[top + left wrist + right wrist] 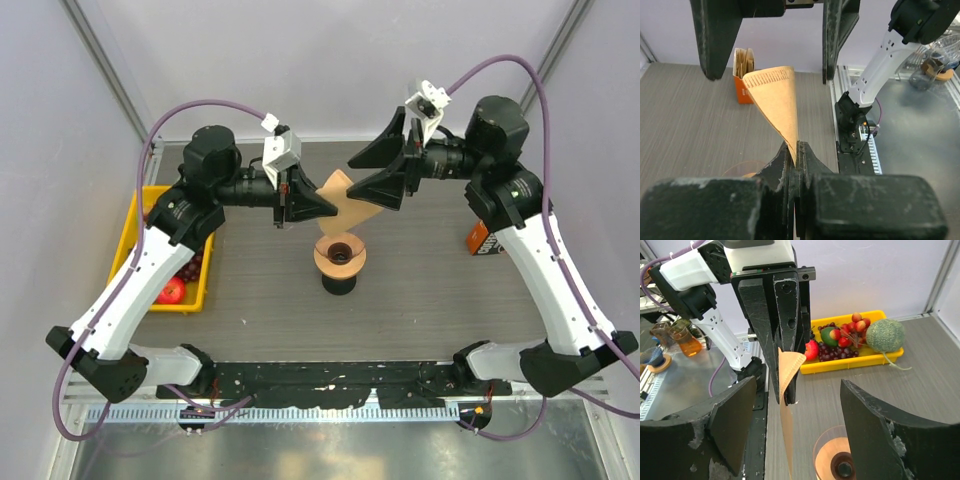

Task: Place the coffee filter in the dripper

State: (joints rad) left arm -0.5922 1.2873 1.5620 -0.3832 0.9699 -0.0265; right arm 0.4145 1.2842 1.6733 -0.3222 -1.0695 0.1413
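Coffee filter poised over the dripper: the coffee filter (pixel 776 97) is held in the air just above the dripper (pixel 326 260). It is pinched near its broad rim by the left tool (pixel 795 156), whose jaws are pressed together on the paper. The right tool (pixel 358 178) is spread wide, with one finger to each side of the filter's narrow, crimped end, and no contact with the paper can be made out. The dripper is stood on a dark base on the bench (pixel 450 300), mouth upward, with nothing in it.

The filter is judged to be very light, thin and limp. It is seen folded flat and slightly bowed along its length, so it is likely to be creased or torn by a hard squeeze and shifted by the slightest brush. A hold is best taken lightly at the stiffer crimped seam or near the broad rim, so that the cone can be opened before it is lowered, point first, into the funnel.
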